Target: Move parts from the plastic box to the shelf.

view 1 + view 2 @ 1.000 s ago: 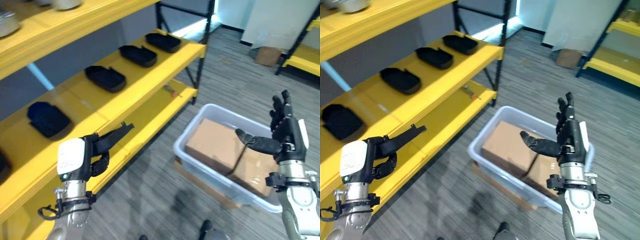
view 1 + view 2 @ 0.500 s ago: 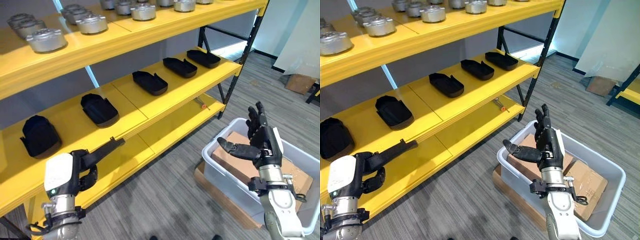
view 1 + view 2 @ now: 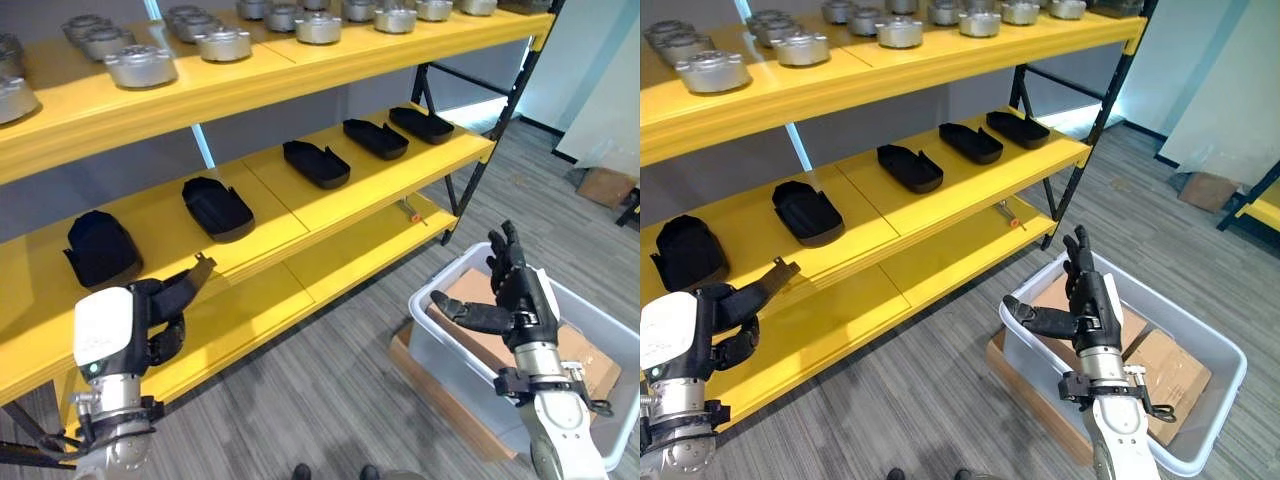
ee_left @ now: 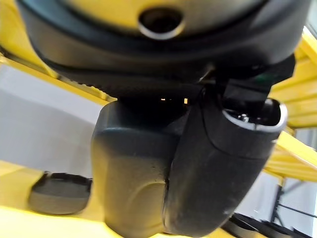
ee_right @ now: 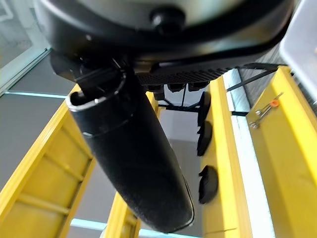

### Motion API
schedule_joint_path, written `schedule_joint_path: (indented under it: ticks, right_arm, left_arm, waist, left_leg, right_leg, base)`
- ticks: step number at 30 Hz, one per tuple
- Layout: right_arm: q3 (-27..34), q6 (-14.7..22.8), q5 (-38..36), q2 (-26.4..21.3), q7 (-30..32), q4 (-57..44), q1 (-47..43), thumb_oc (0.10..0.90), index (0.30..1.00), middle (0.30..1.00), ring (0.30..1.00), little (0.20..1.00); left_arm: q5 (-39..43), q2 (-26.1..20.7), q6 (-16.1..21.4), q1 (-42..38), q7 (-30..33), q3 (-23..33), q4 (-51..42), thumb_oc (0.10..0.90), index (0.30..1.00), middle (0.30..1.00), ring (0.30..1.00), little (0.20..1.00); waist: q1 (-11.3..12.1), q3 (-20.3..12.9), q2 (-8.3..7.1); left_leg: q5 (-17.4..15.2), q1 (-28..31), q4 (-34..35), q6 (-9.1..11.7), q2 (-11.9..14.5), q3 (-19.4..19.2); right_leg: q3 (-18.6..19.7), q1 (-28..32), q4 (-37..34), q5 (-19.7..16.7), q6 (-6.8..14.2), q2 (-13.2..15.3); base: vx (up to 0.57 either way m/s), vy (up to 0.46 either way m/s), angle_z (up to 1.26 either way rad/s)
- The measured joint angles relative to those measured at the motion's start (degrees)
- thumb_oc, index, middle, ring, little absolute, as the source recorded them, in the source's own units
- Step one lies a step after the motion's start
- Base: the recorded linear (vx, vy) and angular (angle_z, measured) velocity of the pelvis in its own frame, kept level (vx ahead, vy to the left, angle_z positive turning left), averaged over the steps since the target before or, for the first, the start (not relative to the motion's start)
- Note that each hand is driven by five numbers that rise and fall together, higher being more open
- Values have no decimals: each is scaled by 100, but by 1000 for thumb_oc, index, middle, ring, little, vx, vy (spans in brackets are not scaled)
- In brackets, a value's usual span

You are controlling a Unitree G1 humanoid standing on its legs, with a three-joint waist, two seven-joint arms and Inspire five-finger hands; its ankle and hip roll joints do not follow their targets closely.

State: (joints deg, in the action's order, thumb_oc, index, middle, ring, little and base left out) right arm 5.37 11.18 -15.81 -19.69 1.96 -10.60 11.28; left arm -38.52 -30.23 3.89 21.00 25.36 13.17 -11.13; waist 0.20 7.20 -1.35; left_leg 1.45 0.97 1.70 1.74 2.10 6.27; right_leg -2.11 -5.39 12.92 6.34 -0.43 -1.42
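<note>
The yellow shelf (image 3: 300, 262) shows three levels. On the top level stand round silver metal parts (image 3: 140, 65); about sixteen can be counted across the two eye views, though some are cut off at the frame edges, so the full number cannot be told. On the middle level lie five black moulded parts (image 3: 217, 207), spaced in a row. On the lowest level lies one small tool with an orange tip (image 3: 409, 210). On the floor stands one pale plastic box (image 3: 1210, 345), and inside it are two brown cardboard cartons (image 3: 1168, 368). One flat cardboard sheet (image 3: 420, 362) lies under the box. Farther off on the floor sits one more cardboard box (image 3: 604, 186).
</note>
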Motion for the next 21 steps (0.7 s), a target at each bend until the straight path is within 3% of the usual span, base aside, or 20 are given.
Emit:
schedule_joint_path:
  ticks: [1, 9, 14, 16, 18, 19, 20, 21]
  right_arm:
    - [3, -2, -11, -74, 10, 0, 19, 900, 1000, 1000, 1000, 1000]
    - [45, 40, -69, -160, 3, -4, 90, 900, 1000, 1000, 1000, 1000]
    - [98, 43, -122, -212, -5, -7, 232, 900, 1000, 1000, 1000, 1000]
    - [109, 66, -123, -230, -18, -7, 213, 900, 1000, 1000, 1000, 1000]
    - [147, 122, -128, -309, 0, -24, 210, 900, 1000, 1000, 1000, 1000]
    - [191, 121, -126, -370, 16, -60, 213, 900, 1000, 1000, 1000, 1000]
    - [219, 135, -121, -449, 14, -89, 169, 900, 1000, 1000, 1000, 1000]
    - [223, 137, -120, -432, 17, -88, 93, 900, 1000, 1000, 1000, 1000]
  left_arm:
    - [-1, -8, 4, -7, 0, -1, -227, 400, 300, 300, 300, 300]
    - [-7, -126, 285, -467, 24, 31, -782, 400, 300, 300, 300, 300]
    - [-13, -154, 261, -539, 69, 68, -782, 400, 300, 300, 300, 300]
    - [-14, -195, 237, -542, 72, 77, -778, 400, 300, 300, 300, 300]
    - [-39, -304, 237, -766, 72, 47, -660, 400, 300, 300, 300, 300]
    - [-58, -376, 216, -912, 72, 58, -627, 400, 300, 300, 300, 300]
    - [-69, -514, 206, -925, 108, 115, -667, 400, 300, 300, 300, 300]
    - [-94, -718, 201, -879, 199, 212, -682, 400, 300, 300, 300, 300]
  waist:
    - [-42, -5, 34]
    - [-19, -16, 280]
    - [-7, -23, 437]
    - [58, -21, 448]
    - [-58, 64, 397]
    - [-255, 124, 288]
    - [-245, 195, 188]
    - [-84, 213, 154]
  left_leg:
    - [53, 15, 7, 76, 63, -10]
    - [73, 11, 34, 109, 106, -90]
    - [79, -44, -67, 115, 6, 157]
    - [86, -143, -257, 124, -84, 347]
    - [240, -565, -709, 286, -277, 356]
    - [550, -690, -656, 494, -348, 95]
    - [320, -730, -703, 215, -229, -560]
    - [-6, -786, -965, -60, 2, -926]
  right_leg:
    - [10, 23, -112, -67, -44, -81]
    - [44, 184, -409, -245, -76, -142]
    - [-186, 318, -460, -203, -19, -41]
    - [-383, 404, -428, -137, 9, 26]
    - [-447, 385, -307, -11, -8, 101]
    - [-523, 368, -307, -24, -179, 286]
    - [-585, 260, -260, -26, -369, 371]
    - [-576, 185, -257, -78, -413, 388]
  base:
    - [-31, -93, -14]
    - [-3, -55, -5]
    - [-13, -19, 31]
    - [-113, 29, 63]
    - [-138, 65, 112]
    - [-55, 89, 130]
    - [-2, 66, 77]
    - [62, 98, 26]
